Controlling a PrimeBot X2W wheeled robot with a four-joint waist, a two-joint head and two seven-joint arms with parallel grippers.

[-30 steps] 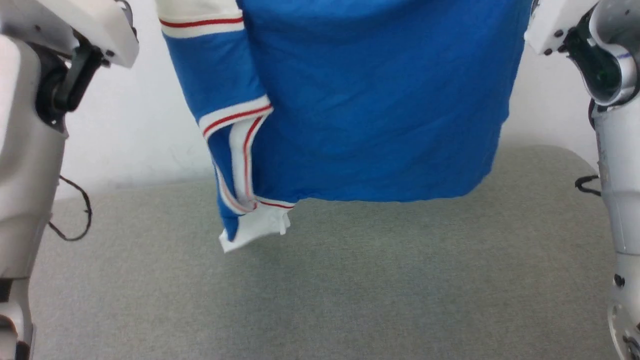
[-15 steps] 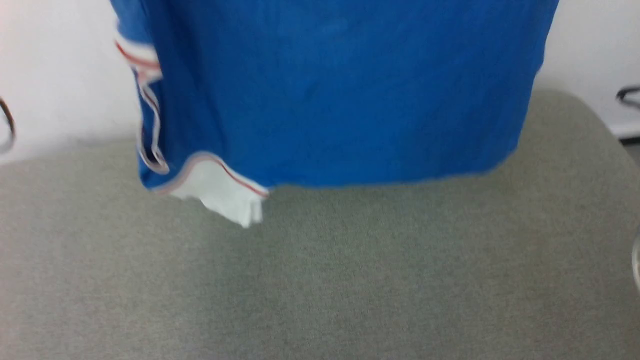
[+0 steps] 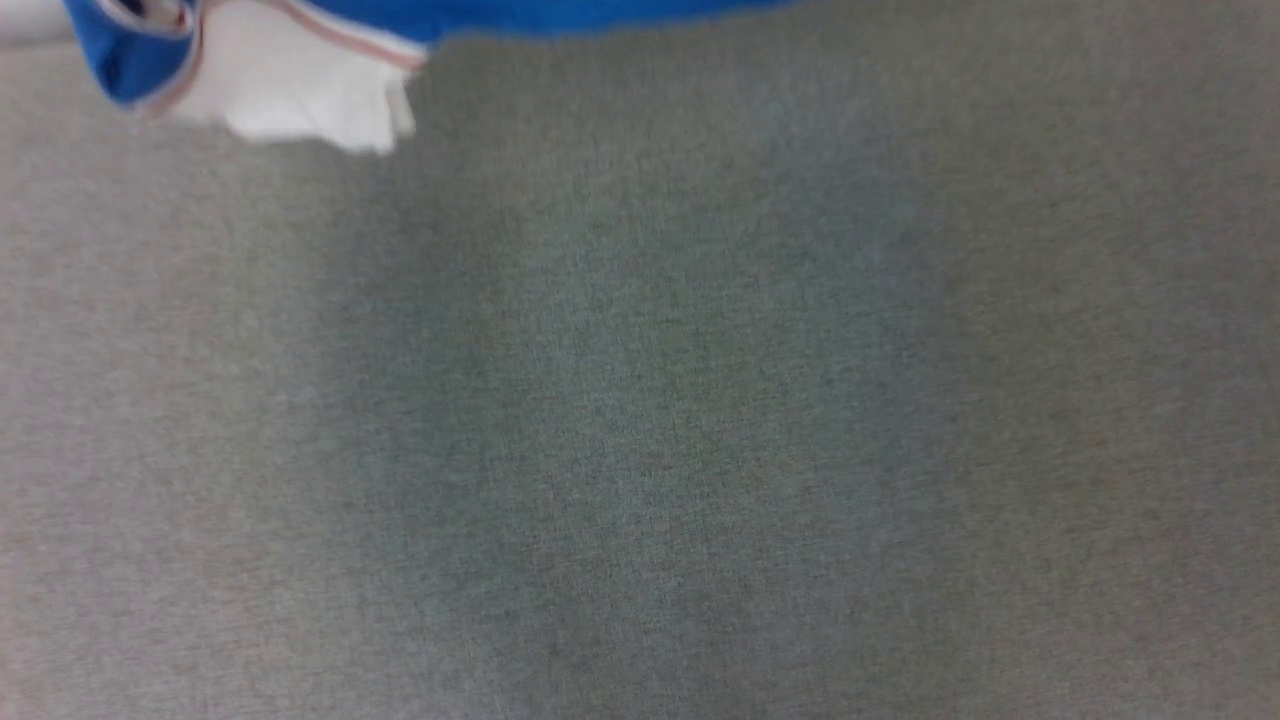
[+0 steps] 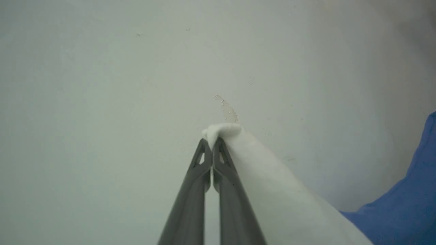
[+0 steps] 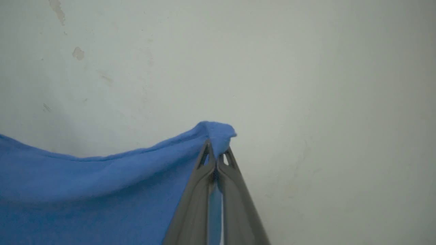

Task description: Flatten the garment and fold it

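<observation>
Left hand [image 4: 212,147] is seen with fingers pressed together on a white corner of the garment [image 4: 272,194], held up before a pale wall [image 4: 102,68]. Further right, a blue corner is pinched by the right hand [image 5: 217,149]. The lower edge is seen hanging at the far left of the grey surface [image 3: 640,400]. Flattening is judged unfinished; laying down and folding remain.

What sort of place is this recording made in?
Probably a plain indoor test room, not clearly a home: a grey cloth-covered surface, a bare pale wall with chipped paint, and the garment pinched by the left gripper and right gripper in front of it.
</observation>
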